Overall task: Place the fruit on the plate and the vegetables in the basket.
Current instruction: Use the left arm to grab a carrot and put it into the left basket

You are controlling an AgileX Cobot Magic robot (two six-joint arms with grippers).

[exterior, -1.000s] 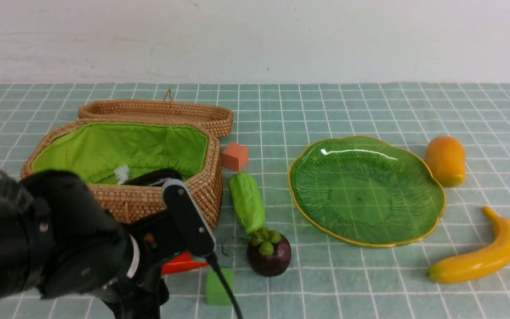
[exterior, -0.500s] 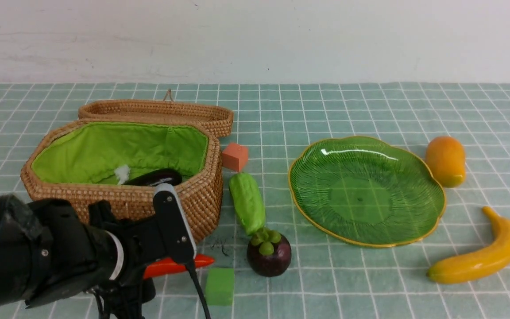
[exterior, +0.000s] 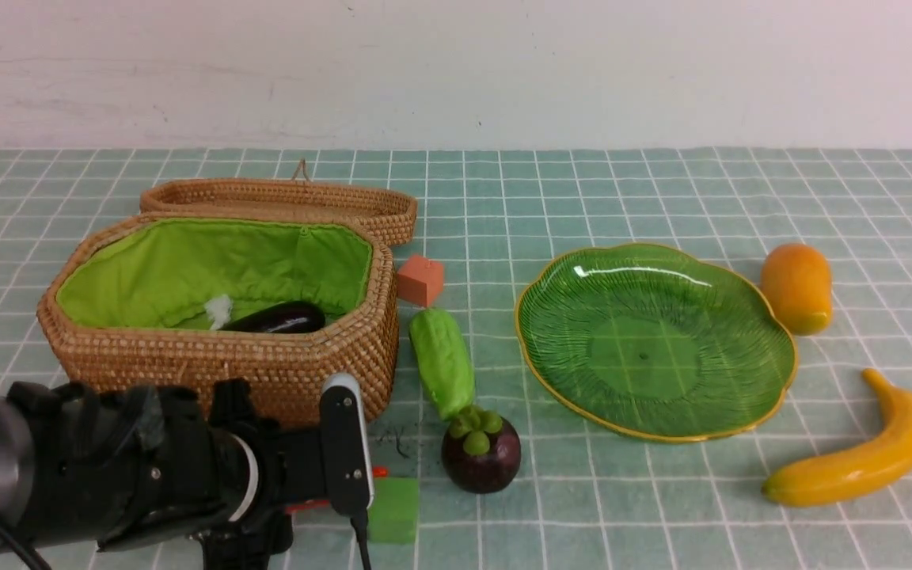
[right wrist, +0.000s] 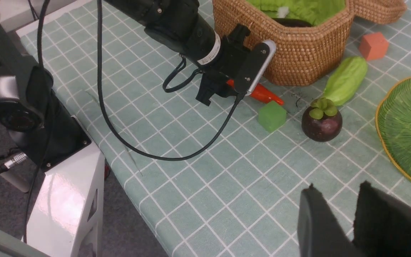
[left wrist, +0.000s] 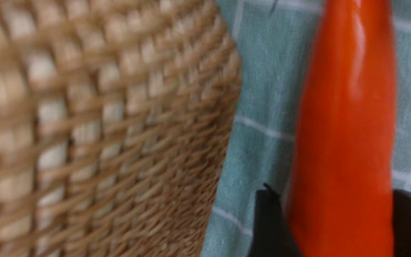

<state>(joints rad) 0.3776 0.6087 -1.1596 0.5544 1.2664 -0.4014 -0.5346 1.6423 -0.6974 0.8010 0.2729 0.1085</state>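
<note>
At the left, just in front of the basket point(exterior: 218, 364) wall, our left gripper point(left wrist: 337, 200) is low over the tablecloth point(exterior: 662, 507). The red pepper lies there between its jaws, its long axis running away from the wrist, the tip to the right toward the green cube point(exterior: 393, 511). We cannot tell whether the jaws already press it. The right gripper point(right wrist: 348, 200), well apart, has a narrow gap and holds nothing.
</note>
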